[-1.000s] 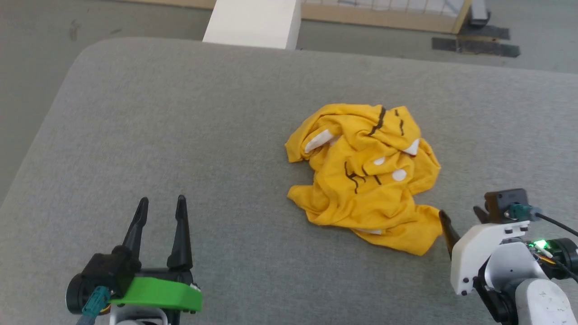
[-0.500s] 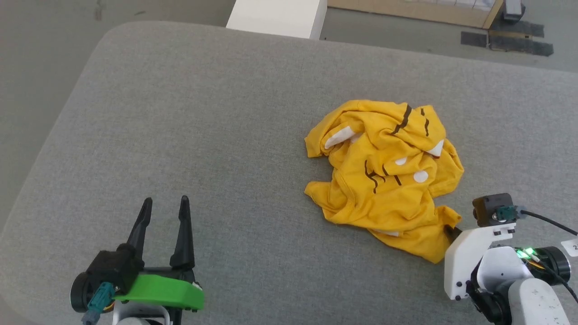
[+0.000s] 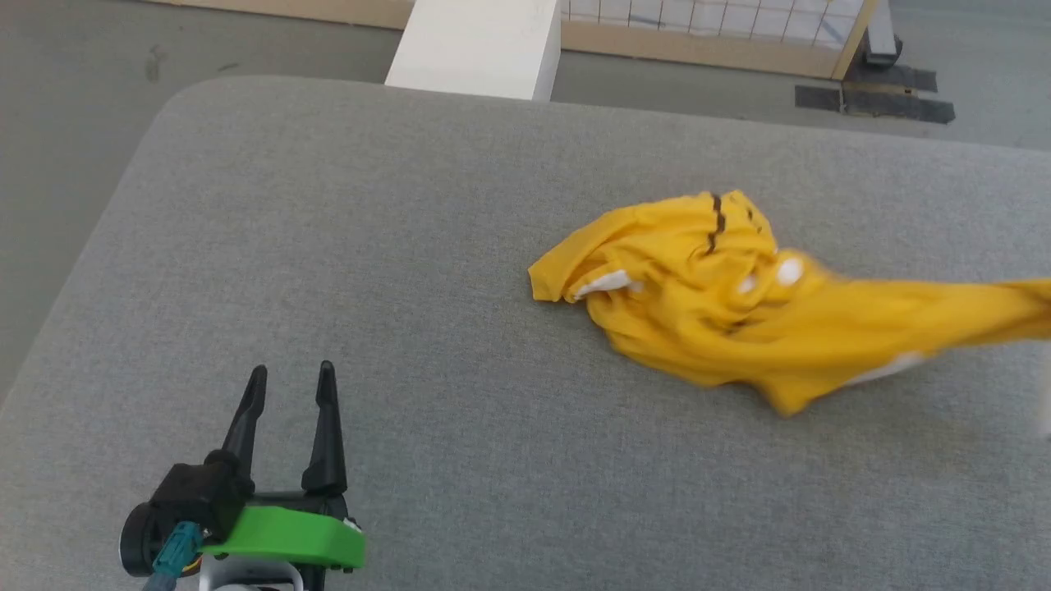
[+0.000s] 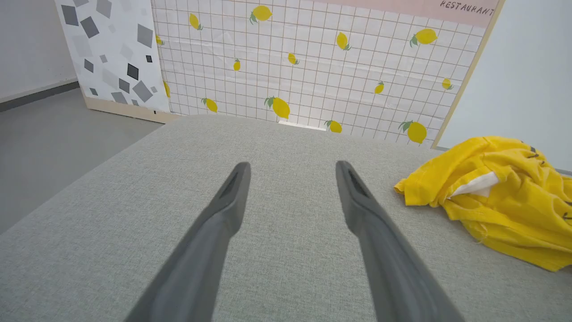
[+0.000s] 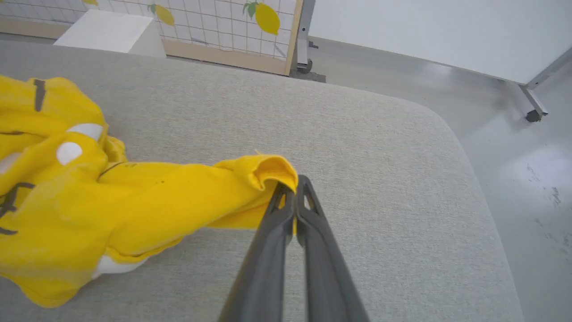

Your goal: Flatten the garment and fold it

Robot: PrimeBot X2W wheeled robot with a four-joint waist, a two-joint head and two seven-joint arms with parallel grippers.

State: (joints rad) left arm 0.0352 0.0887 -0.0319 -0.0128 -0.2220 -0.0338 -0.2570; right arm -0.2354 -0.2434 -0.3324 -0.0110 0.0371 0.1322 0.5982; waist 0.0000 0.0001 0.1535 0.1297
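garment (image 3: 739, 304) now stretched rightward, right tool (image 5: 294, 184) pinching its edge

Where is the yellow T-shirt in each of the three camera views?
Head view: garment right of centre, stretched to the right edge.
Left wrist view: garment at the right edge.
Right wrist view: garment at left, corner pinched in right gripper.
Shared landmark: gridded panel, along each view's top.

Grey fabric-topped table (image 3: 328, 205) — lemon-print screen (image 4: 313, 67) (gridded) behind, grey floor (image 3: 66, 98).

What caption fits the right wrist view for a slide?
Right hand shut on an edge of the yellow garment, cloth stretched over the grey padded surface.
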